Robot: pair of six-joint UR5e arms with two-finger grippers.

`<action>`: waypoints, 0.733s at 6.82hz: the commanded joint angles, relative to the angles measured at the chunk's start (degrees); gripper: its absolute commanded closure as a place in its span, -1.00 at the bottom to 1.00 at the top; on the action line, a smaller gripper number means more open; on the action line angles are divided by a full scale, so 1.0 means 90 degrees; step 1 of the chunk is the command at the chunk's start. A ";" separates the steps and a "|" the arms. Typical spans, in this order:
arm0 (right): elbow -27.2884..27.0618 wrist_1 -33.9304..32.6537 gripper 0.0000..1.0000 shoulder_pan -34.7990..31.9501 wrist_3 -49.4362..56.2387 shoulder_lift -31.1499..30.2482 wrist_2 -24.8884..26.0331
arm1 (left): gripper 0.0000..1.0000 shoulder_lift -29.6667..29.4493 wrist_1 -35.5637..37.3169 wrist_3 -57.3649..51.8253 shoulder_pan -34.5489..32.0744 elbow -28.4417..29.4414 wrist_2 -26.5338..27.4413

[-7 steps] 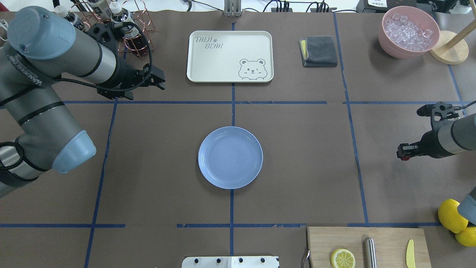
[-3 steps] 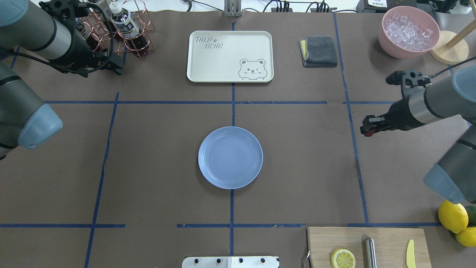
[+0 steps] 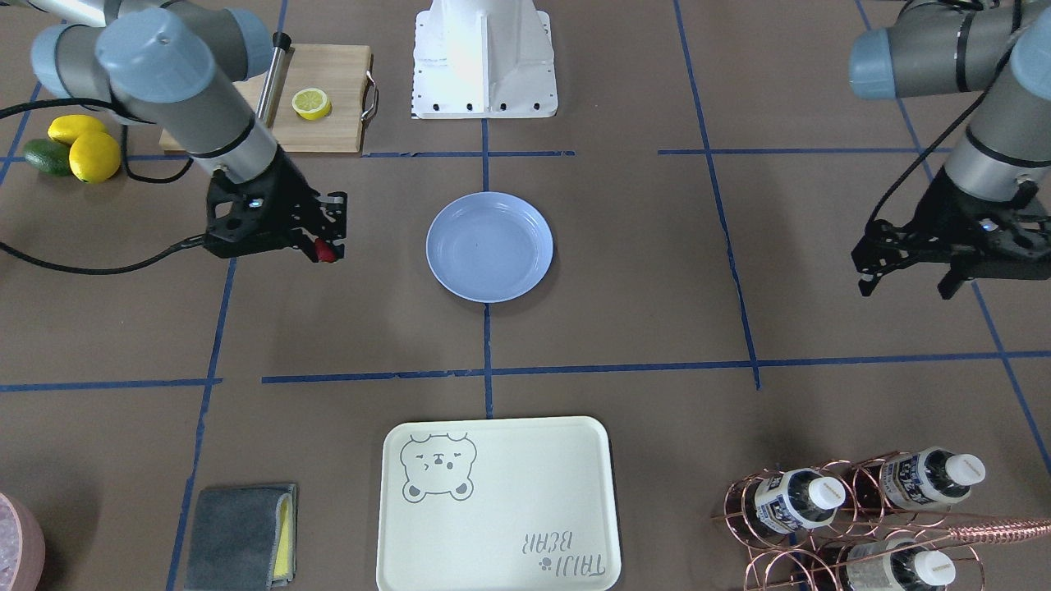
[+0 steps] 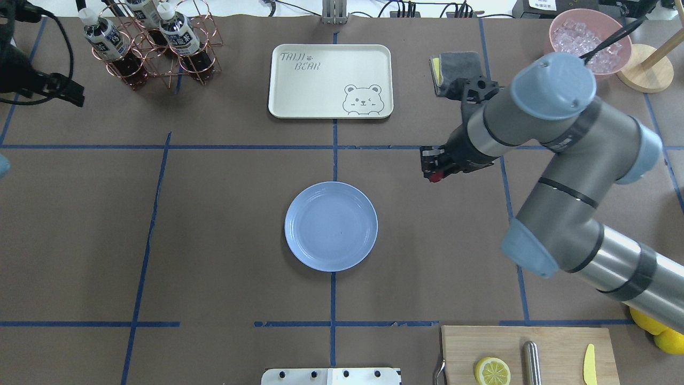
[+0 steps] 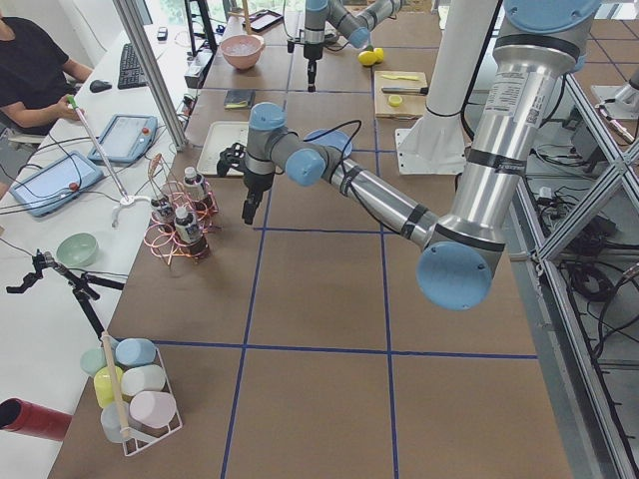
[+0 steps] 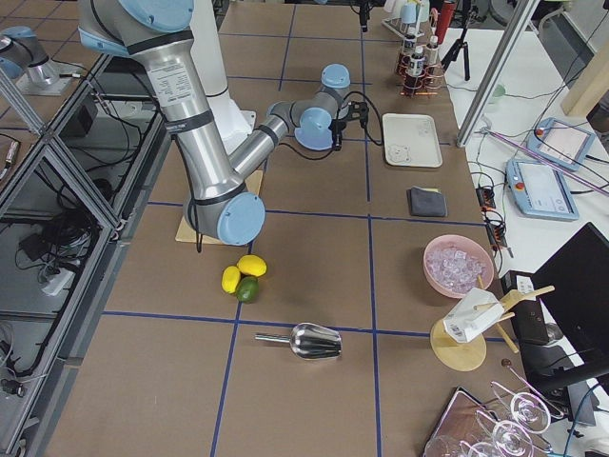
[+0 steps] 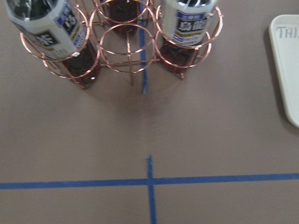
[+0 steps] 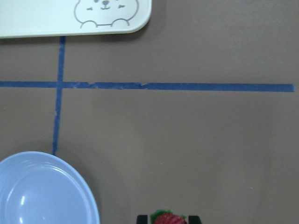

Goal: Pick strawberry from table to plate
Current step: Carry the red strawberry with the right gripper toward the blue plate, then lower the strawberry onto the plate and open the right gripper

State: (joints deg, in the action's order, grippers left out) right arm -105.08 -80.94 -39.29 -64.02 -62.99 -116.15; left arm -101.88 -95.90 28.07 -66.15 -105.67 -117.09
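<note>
The small red strawberry with a bit of green hangs above the brown table, and my right gripper is shut on it. It is up and to the right of the round light-blue plate, clear of the rim. In the right wrist view the strawberry sits between the fingers at the bottom edge, with the plate at lower left. In the front-facing view the strawberry is left of the plate. My left gripper hovers open and empty near the bottle rack.
A cream bear tray lies beyond the plate. A copper rack with bottles stands at far left, a grey cloth and a pink bowl of ice at far right. A cutting board with a lemon half and whole lemons sit near right.
My right arm has swept left from the table's right edge toward the plate, carrying the strawberry. The left arm has pulled back to the far left edge.
</note>
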 commanded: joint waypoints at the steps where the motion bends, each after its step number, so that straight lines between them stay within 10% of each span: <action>1: 0.0773 -0.0147 1.00 0.0768 -0.0531 0.1028 0.0851 | -1.00 0.0663 0.0011 -0.1483 -0.0802 0.0081 -0.0123; 5: 0.2074 -0.0137 1.00 0.1474 -0.0592 0.2037 0.1576 | -1.00 0.0900 0.0011 -0.2863 -0.1731 0.0481 -0.0320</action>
State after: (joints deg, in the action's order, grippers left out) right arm -88.37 -82.18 -27.72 -69.14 -46.03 -103.48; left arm -93.93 -95.79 5.40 -79.44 -102.61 -119.89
